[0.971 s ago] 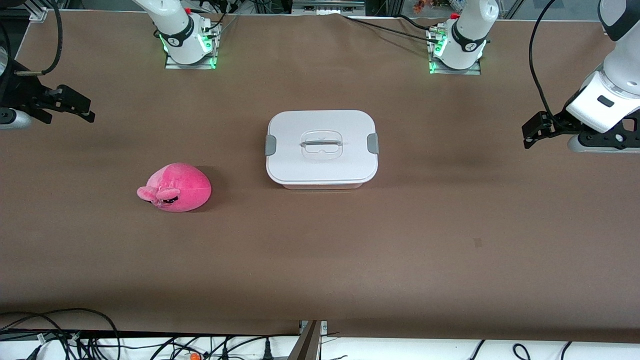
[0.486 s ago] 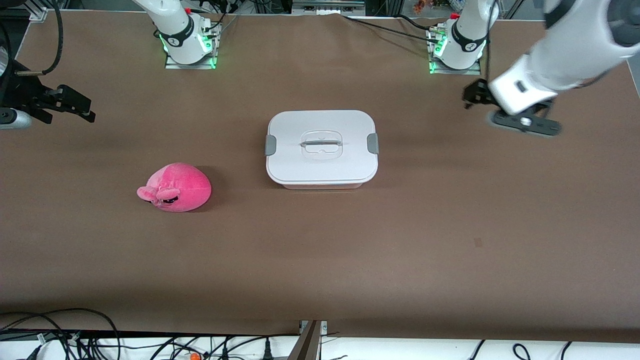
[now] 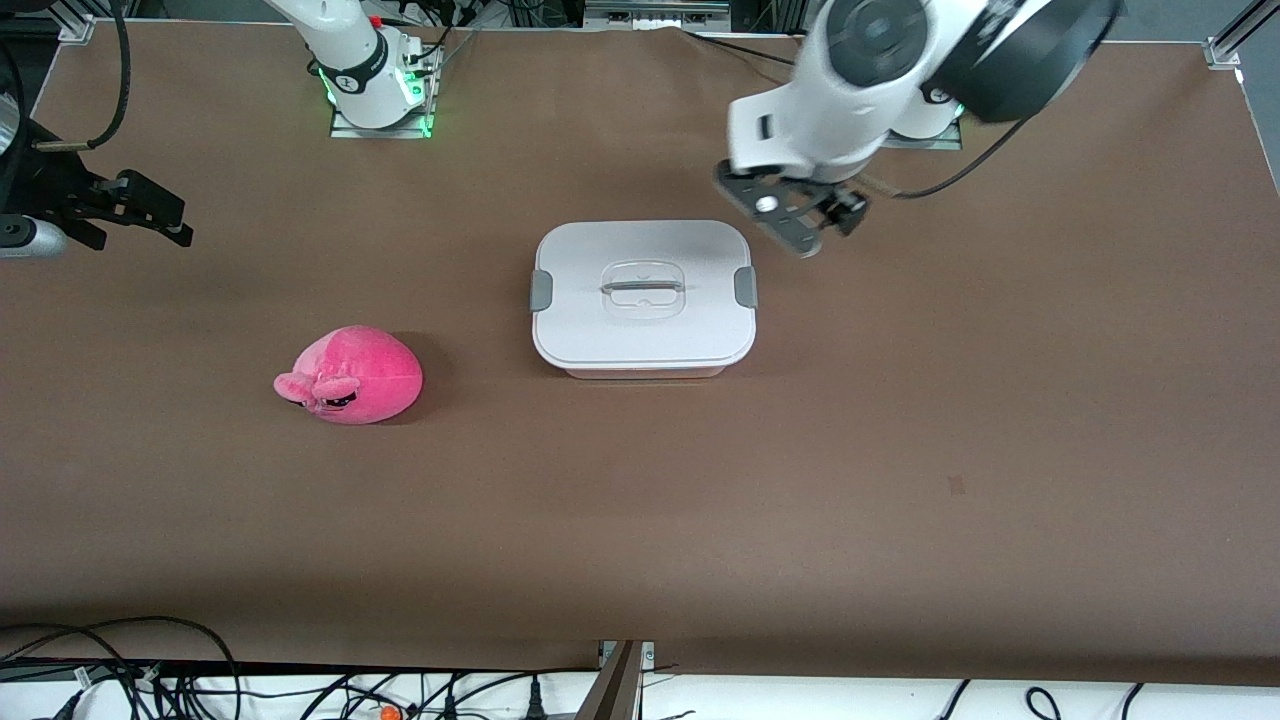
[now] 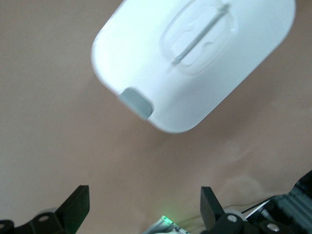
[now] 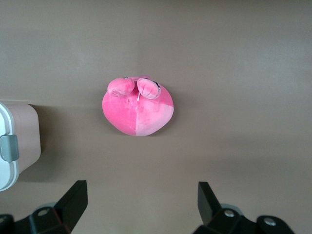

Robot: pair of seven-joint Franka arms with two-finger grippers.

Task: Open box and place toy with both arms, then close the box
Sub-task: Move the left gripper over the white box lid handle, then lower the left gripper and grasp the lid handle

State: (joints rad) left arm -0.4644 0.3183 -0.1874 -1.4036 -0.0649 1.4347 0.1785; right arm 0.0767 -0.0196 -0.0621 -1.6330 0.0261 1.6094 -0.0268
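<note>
I've swung left claw, open and empty, over to box clip; right claw waits open, lid still shut.

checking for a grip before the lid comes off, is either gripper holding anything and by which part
Nothing is held. The left gripper is open over the table by the box; the right gripper waits open at its end, clear of the toy.

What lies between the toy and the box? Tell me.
Nothing: only bare brown table separates the toy from the box, as the front view shows.
</note>
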